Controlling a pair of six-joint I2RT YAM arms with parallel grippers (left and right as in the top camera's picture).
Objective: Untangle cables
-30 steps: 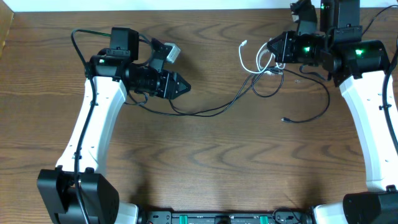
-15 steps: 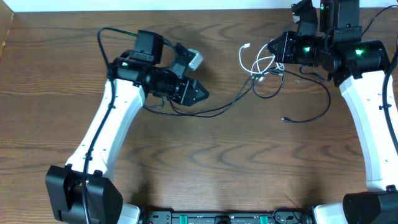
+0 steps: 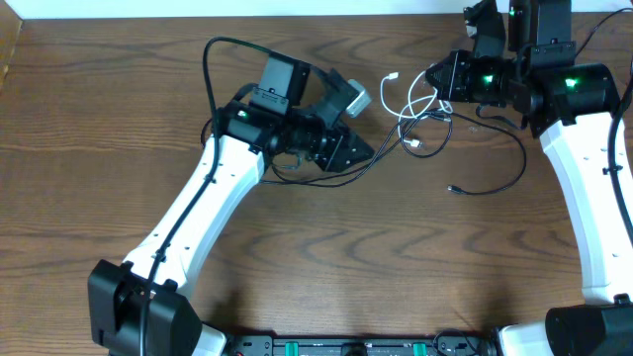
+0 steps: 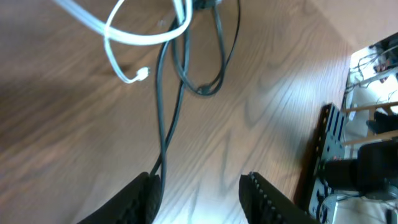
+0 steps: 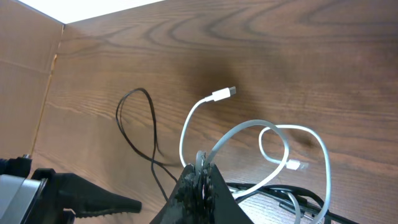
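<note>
Cables (image 3: 404, 116): a loose tangle hanging above the tabletop (image 3: 326, 257), between the two claws, at the tip of the right claw (image 5: 202, 168) and just ahead of the left claw (image 4: 199, 196).
White cable (image 4: 146, 42): it loops out from the right claw's fingertips. One plug end (image 5: 224, 93) lies ahead of that claw and the other lies beside the loop. The loops also lie ahead of the left claw and do not touch it.
Black cable (image 4: 165, 130): two strands run from a small loop in the tangle back toward the left claw and pass close by its left finger (image 4: 140, 199). Whether they touch the finger cannot be told. From overhead the cable passes under the left claw. Its other part sweeps out below the right claw to a free end on the wood.
Left claw: the jaws stand partly apart, bare wood shows between them, and nothing is gripped.
Right claw: closed tight, with the white cable pinched at its tip. Black strands lie close under the fingers, but whether they are pinched too cannot be told.
</note>
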